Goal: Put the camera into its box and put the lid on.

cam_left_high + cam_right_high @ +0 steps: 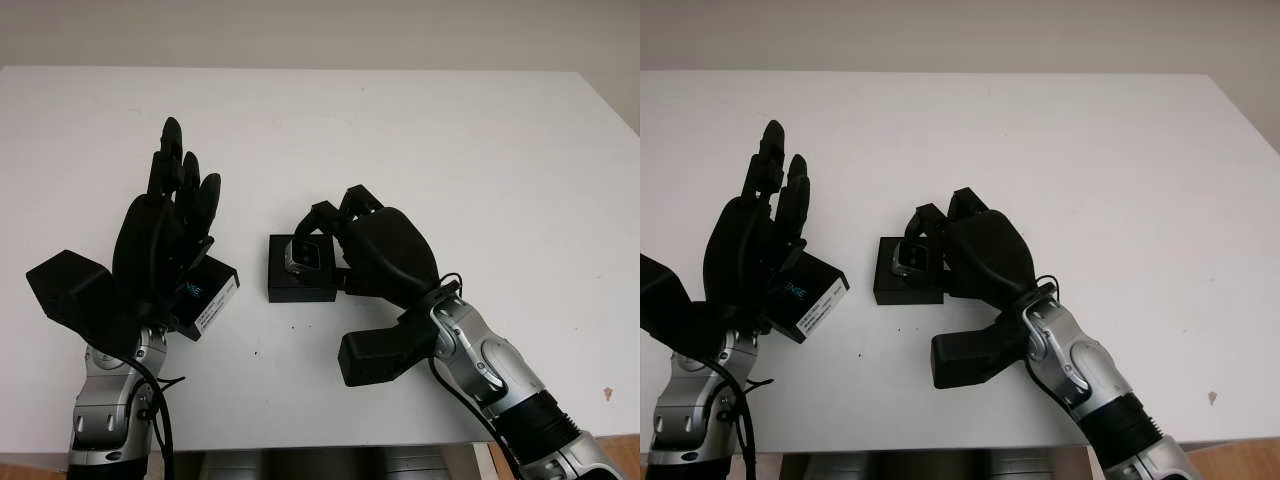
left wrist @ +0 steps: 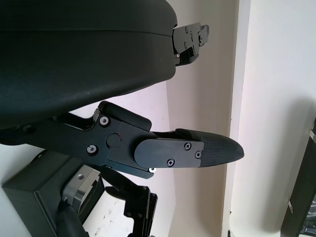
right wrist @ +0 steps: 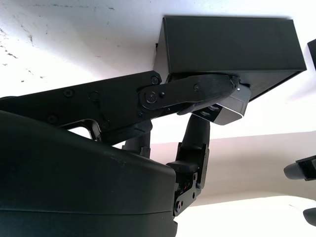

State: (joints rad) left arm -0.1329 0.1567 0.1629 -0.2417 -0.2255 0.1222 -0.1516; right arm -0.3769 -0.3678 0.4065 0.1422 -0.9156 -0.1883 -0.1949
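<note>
A small silver camera (image 1: pixel 303 257) is pinched in the fingers of my right hand (image 1: pixel 322 228), which is shut on it. It sits at the opening of the black box (image 1: pixel 300 287) in the middle of the white table (image 1: pixel 450 150). The right wrist view shows the camera (image 3: pixel 230 106) against the box (image 3: pixel 227 44) edge, and I cannot tell how deep it sits. The black lid (image 1: pixel 211 294), with a white label, lies left of the box. My left hand (image 1: pixel 175 205) is open, raised over the lid and partly hiding it.
The table's front edge runs just below both forearms. A white wall rises behind the table's far edge. Bare tabletop stretches beyond and to the right of the box.
</note>
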